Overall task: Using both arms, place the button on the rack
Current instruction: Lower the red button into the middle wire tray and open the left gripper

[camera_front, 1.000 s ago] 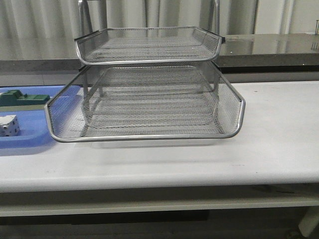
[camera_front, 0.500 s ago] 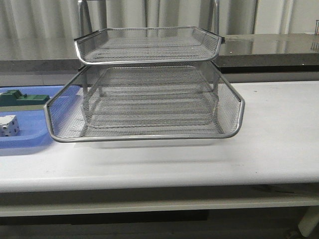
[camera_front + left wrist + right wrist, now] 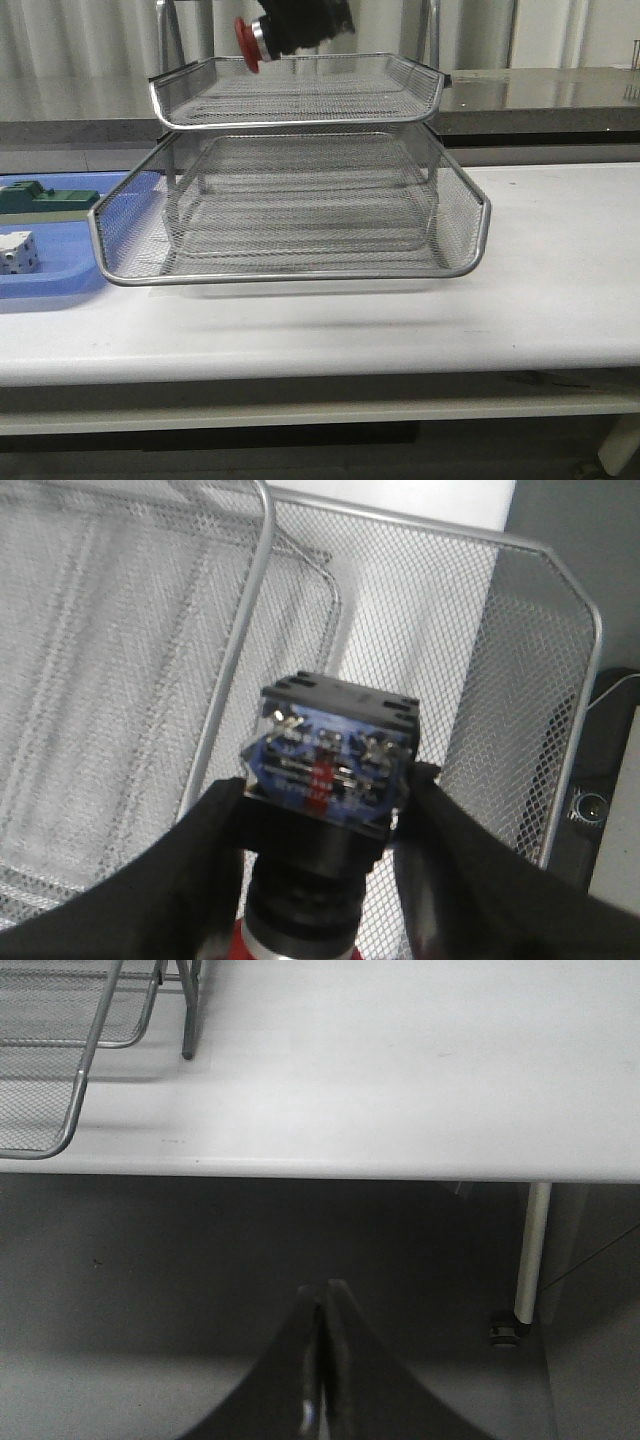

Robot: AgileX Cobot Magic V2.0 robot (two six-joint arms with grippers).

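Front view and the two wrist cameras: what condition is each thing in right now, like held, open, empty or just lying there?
button: held in the air above the rack's top tray, red cap tilted down.
left gripper: shut on the button.
right gripper: shut, holding nothing, off the table's front edge.
rack: standing on the table, lower tray pulled forward, visible trays empty.
blue tray: lying flat beside the rack, holding a green block and a white cube.
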